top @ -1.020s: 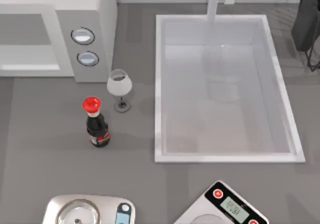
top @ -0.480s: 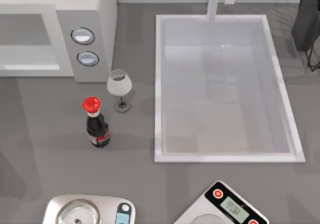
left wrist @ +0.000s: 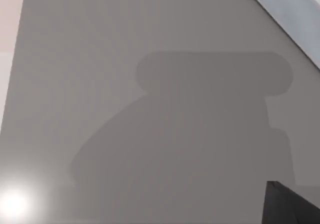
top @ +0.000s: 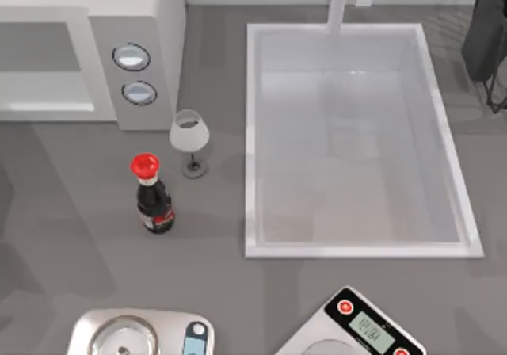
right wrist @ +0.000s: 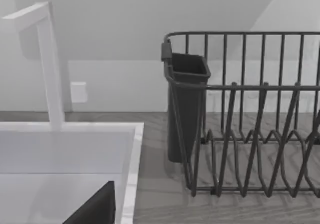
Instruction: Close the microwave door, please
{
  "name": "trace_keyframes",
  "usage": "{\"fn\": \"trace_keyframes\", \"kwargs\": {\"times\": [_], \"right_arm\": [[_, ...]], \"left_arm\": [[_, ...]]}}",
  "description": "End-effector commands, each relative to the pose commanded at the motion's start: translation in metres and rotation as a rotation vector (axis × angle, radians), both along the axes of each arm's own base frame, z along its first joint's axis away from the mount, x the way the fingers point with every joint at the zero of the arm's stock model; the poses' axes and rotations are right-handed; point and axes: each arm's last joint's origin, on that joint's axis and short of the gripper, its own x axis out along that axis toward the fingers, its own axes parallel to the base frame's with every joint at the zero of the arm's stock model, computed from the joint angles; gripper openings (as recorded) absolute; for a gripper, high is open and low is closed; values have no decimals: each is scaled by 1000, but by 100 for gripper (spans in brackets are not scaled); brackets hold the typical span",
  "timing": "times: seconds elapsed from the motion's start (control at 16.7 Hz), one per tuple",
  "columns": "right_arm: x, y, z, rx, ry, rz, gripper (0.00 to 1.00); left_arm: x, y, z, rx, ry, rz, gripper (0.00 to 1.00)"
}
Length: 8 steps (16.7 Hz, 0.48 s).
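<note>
At table's far left: microwave [top: 87, 46]; microwave door [top: 43, 70] | claw state: cannot tell

I see the microwave [top: 119, 54] at the table's far left corner, a large white box whose grey control panel [top: 136, 74] carries two round silver-rimmed dials, one above the other. Left of that panel lies the microwave's open cavity, a thick white frame around a greyish inside, flush with the panel's front and running off the left edge.
</note>
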Motion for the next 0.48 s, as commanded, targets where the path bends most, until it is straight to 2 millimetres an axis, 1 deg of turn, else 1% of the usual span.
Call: {"fn": "trace_keyframes", "kwargs": {"times": [0.06, 0.18, 0.48], "right_arm": [[0, 0, 0, 0, 0, 0, 100], [0, 0, 0, 0, 0, 0, 100], [0, 0, 0, 0, 0, 0, 100]], "left_arm": [[1, -4, 0, 0, 3, 0, 0], [3, -20, 2, 1, 7, 0, 0], [3, -78, 2, 1, 7, -5, 0]]}}
